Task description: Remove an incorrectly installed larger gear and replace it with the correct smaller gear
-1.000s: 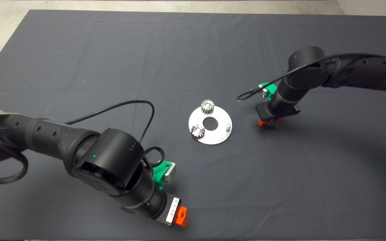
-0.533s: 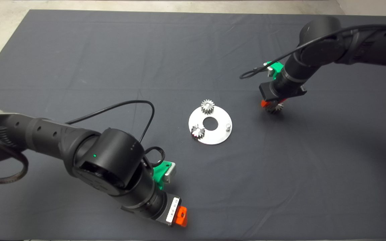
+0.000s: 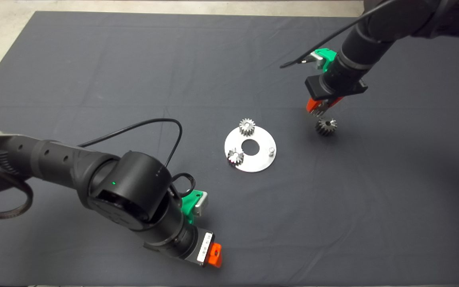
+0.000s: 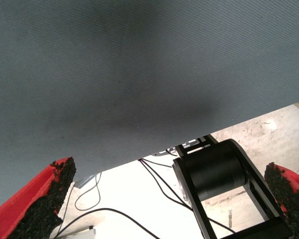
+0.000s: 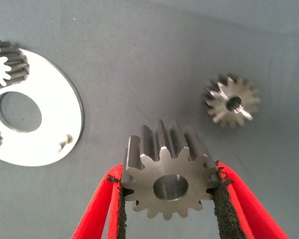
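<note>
Silver-toothed and shiny, the smaller gear hangs above the dark mat, pinched at its rim between the two red fingers of the right gripper, whose black pads press against the teeth on either side; the gear's flat face and round bore are turned toward the wrist camera. From above, this gripper sits high at the right of the mat, clear of the cloth, its arm reaching in from the upper right corner. Just beside and below it in the head view, the larger gear, dark grey, lies alone on the mat, apart from the fingers and off to the right of the round metal plate. That plate rests flat near the mat's centre with a large hole in its middle; two small bright gears stand on it, one at its far edge and one at its near left, while a short bare pin rises at its right side. Near the front edge, the left gripper waits with its fingers spread wide and nothing between them, its wrist camera showing the mat's edge and loose cables on the pale floor beyond
</note>
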Action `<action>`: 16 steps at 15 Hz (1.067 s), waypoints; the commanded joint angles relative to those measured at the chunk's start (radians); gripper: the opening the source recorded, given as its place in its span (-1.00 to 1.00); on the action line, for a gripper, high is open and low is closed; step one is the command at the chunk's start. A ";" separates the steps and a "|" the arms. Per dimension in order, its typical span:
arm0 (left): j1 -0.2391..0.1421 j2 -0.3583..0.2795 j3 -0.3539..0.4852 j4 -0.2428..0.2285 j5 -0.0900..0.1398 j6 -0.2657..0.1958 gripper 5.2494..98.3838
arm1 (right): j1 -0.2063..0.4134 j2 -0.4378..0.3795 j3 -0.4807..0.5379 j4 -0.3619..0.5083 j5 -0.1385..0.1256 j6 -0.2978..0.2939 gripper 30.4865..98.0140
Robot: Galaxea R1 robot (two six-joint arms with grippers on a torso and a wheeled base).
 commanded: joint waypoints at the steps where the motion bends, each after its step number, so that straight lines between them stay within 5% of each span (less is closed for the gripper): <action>1: -0.018 -0.003 -0.001 0.002 0.005 0.002 0.99 | 0.052 0.044 -0.004 0.146 -0.090 0.009 -0.84; 8: -0.018 -0.008 0.002 0.000 0.005 0.002 0.99 | 0.034 0.139 0.008 0.144 -0.083 0.009 -0.85; 16: -0.018 -0.006 -0.005 0.002 0.005 0.002 0.99 | -0.100 0.205 -0.007 0.086 -0.083 0.028 -0.85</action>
